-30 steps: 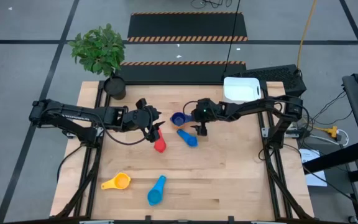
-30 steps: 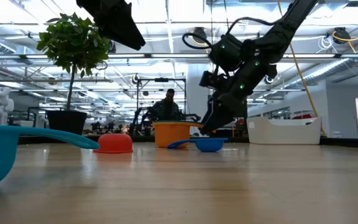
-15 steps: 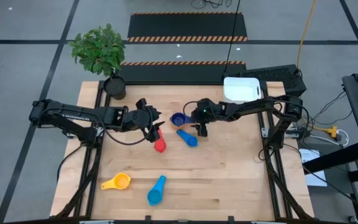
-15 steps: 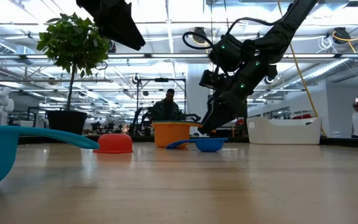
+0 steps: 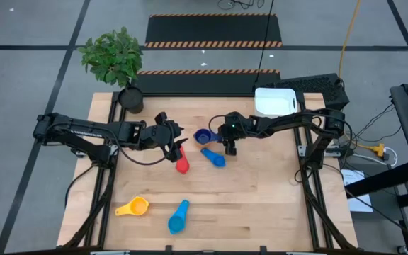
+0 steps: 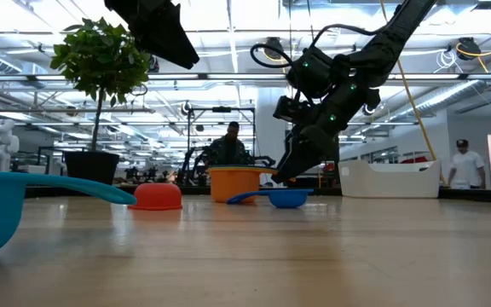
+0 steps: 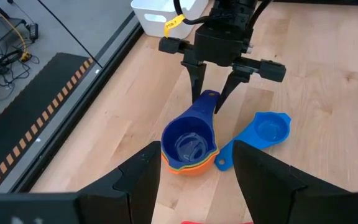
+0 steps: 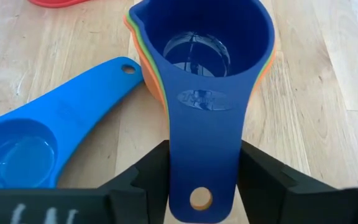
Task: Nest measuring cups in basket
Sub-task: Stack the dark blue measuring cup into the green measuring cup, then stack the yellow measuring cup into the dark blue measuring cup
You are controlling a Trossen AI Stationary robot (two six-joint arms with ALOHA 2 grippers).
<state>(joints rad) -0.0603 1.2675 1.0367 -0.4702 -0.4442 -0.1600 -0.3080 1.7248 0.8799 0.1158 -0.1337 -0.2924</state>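
On the wooden tabletop (image 5: 261, 198), just above centre in the high view, my right claw (image 7: 209, 93) is closing its fingers either side of the dark blue cup's handle (image 8: 202, 155), which is pointing straight back at me from the nested stack (image 5: 203, 136).

no readable text; the dark blue cup (image 8: 207, 99) bears an illegible embossed mark.
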